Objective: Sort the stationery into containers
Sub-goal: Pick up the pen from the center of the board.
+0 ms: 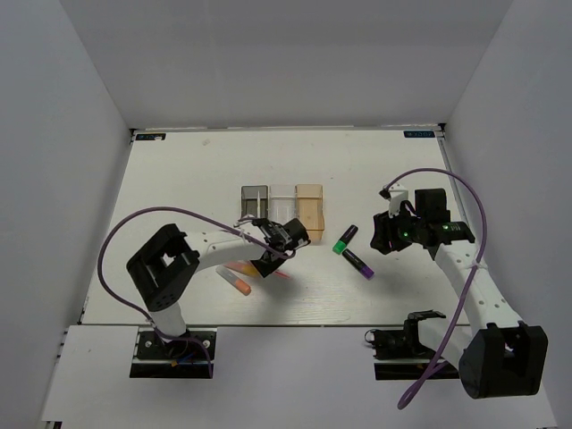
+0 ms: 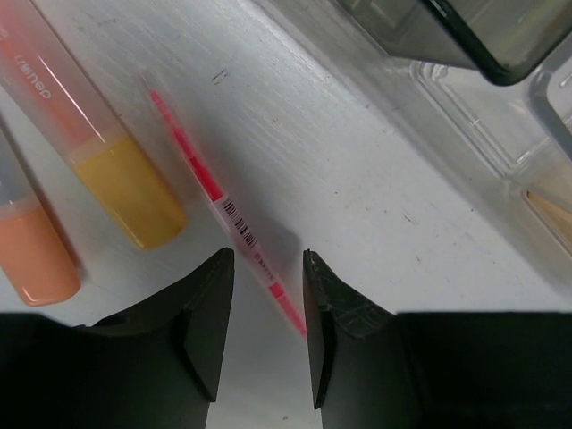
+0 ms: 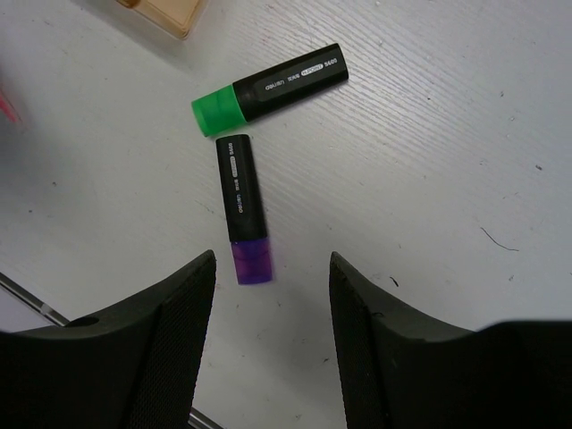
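Left tool (image 2: 265, 268): released; jaws stand parted either side of the lower end of the thin pink pen (image 2: 234, 223), not clamped on it.
Thin pink pen: flat on the bench (image 1: 179, 179), lying diagonally, near the bins (image 1: 282, 201).
Stubby highlighters: yellow-ended highlighter (image 2: 125, 192) and orange-ended highlighter (image 2: 36, 250), side by side on the bench beside the pen.
Right tool (image 3: 273, 268): released and empty, jaws wide, above the purple-and-black highlighter (image 3: 241, 206).
Purple-and-black highlighter: flat on the bench, black end just beside the cap of the green-and-black highlighter (image 3: 268, 89).
Bins: three joined in a row, dark grey, clear, orange-tan; contents cannot be told.

open table (image 1: 402, 170) beyond the bins (image 1: 281, 201); pink pen (image 2: 234, 223) crowded by highlighters (image 2: 125, 192).
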You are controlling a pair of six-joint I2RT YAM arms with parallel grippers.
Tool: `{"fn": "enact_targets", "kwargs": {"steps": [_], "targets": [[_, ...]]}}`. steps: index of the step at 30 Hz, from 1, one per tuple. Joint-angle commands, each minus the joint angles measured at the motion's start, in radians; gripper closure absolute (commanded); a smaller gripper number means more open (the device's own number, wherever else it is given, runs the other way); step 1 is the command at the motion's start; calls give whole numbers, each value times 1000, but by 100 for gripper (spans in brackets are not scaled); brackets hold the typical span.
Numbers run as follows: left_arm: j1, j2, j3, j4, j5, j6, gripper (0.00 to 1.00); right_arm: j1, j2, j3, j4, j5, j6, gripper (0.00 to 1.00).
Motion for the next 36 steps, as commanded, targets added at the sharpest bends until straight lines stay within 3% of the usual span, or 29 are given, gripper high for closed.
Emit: {"fn": "enact_targets", "kwargs": {"steps": [1, 10, 19, 28, 30, 34, 36], "targets": [[-8, 10, -5, 32, -58, -59, 53, 0, -27, 32, 5, 4, 4, 43], [-19, 43, -53, 42, -44, -105, 54, 2, -35, 32, 8, 9, 7, 43], [-27, 67, -41, -37, 14, -79, 69, 2, -47, 29, 16, 18, 13, 43], [-28, 95, -68, -51, 68, -34, 70, 2, -64, 29, 19, 17, 15, 43], [-30, 107, -65, -45, 84, -17, 76, 2, -65, 29, 19, 17, 15, 43], [-30, 106, -64, -11, 111, 22, 100, 0, -70, 29, 20, 20, 15, 43], [-39, 86, -55, -21, 89, 39, 100, 0, -68, 28, 22, 20, 16, 43]]}}
